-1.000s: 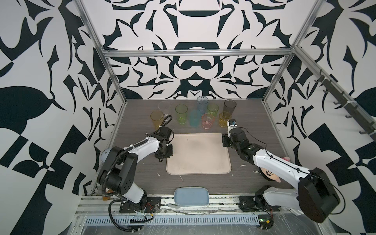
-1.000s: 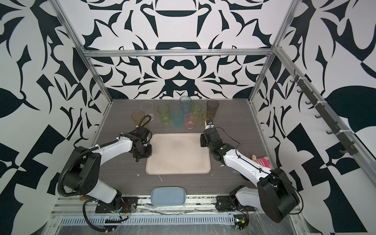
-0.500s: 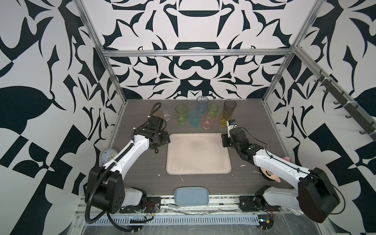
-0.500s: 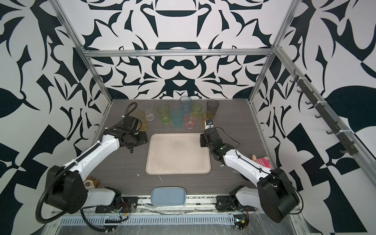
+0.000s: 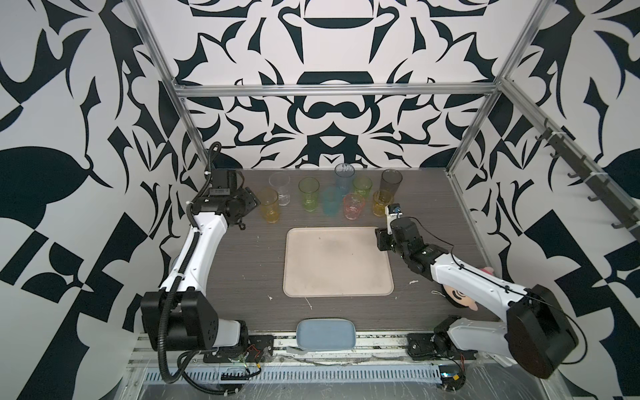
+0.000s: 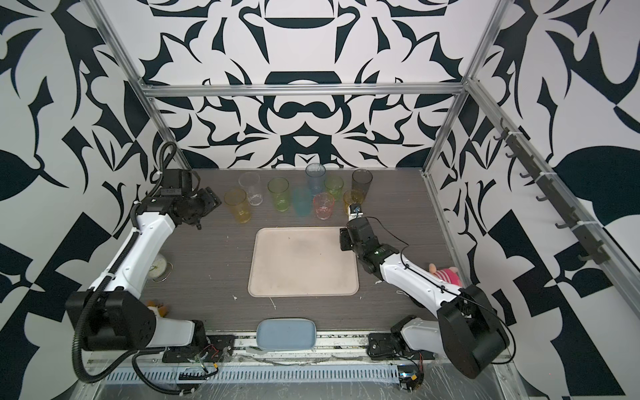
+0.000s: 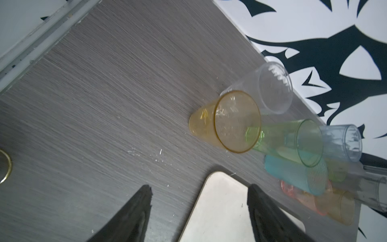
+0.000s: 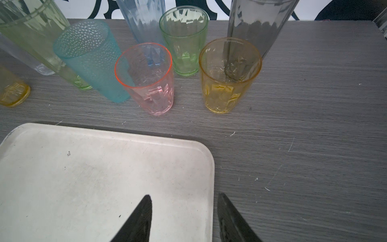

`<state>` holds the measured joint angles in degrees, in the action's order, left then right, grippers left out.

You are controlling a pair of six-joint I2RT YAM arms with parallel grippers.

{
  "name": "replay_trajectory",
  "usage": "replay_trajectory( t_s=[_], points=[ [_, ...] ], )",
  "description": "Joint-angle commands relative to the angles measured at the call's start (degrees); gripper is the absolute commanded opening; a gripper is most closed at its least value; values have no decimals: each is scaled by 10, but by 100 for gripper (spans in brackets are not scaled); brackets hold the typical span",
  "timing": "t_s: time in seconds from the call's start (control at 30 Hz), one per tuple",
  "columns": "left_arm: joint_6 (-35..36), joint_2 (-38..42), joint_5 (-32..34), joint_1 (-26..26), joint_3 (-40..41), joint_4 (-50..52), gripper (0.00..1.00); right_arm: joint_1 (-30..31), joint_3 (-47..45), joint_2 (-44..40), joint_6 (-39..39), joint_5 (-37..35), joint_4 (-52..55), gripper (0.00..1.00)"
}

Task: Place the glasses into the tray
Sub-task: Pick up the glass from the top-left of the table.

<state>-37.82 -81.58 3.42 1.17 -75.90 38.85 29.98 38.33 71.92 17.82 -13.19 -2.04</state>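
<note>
Upright tinted glasses (image 8: 146,79) beyond tray (image 8: 83,178) corner

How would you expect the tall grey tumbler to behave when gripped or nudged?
The tall grey tumbler is narrow for its height, so a high nudge would probably tip it. Its smooth see-through wall looks slippery. Empty, so probably light.

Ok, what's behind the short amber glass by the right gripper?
The tall smoky grey tumbler stands right behind the amber glass, its base seen only through the amber wall. Contact unclear.
</note>
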Motion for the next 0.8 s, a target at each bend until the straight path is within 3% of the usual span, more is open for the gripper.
replay_trajectory(
  t_s=[0.0,0.43,0.77],
  points=[
    [-6,-33,-15,-6,-31,25,75,-1,9,9,1,8,-19,53],
    [37,-152,-27,-11,-123,61,71,0,15,26,5,16,-21,53],
    [62,-211,-38,-9,-160,94,60,1,18,35,5,36,-21,53]
  ],
)
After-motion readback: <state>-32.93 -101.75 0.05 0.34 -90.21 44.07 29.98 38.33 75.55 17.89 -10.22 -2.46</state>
